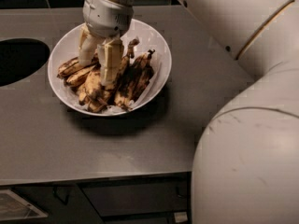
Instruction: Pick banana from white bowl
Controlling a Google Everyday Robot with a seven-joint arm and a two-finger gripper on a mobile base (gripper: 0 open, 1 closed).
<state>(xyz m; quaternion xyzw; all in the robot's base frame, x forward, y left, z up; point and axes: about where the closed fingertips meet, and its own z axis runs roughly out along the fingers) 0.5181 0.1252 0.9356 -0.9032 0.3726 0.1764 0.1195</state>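
Observation:
A wide, shallow white bowl (161,48) sits on the grey counter at the upper left of the camera view. It holds several overripe, brown-spotted bananas (134,78) in a loose pile. My gripper (98,73) reaches down into the left half of the bowl from above. Its two pale fingers (111,62) stand apart, with their tips down among the bananas and a banana lying between them. The gripper's white wrist housing hides the far rim of the bowl.
The grey counter (187,125) has a dark round opening (18,62) at its left edge. My own large white arm (247,148) fills the right side of the view. The counter's front edge runs along the bottom, with dark cabinet fronts below.

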